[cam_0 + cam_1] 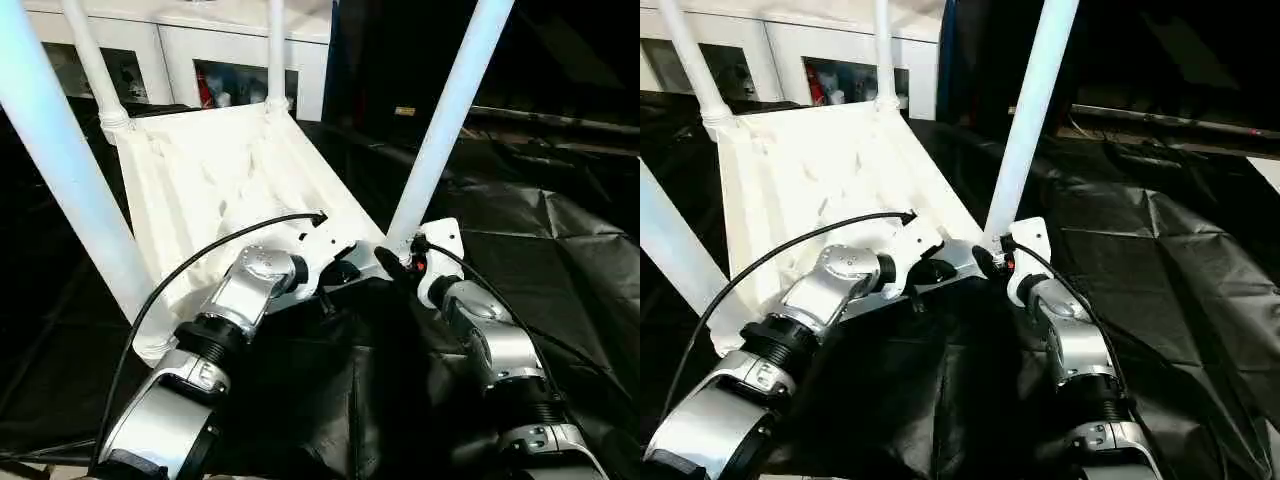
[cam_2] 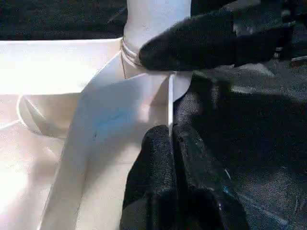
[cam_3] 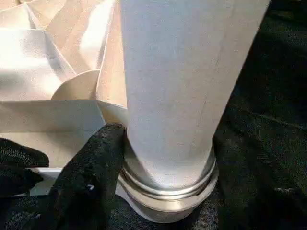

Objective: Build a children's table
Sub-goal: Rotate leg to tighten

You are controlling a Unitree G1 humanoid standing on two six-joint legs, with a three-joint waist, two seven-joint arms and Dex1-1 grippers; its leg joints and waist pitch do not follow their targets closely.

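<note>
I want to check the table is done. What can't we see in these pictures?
- Leg tops: cut off by the top edge in both eye views.
- Part of the near edge of the tabletop: hidden behind the left forearm.
- Right hand: its second finger is hard to make out against the black sheeting in the right wrist view.
- Left hand: fingers together on the tabletop's edge.

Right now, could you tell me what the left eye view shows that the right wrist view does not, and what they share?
Left eye view alone: the whole upside-down table top on black sheeting, all four legs standing in its corners, both silver forearms, and white cabinets behind.

Right wrist view alone: close up, the near right leg's ringed collar seated in its corner socket, with a black finger of the right gripper against the collar.

Both: that leg, the ribbed white underside and the sheeting.
</note>
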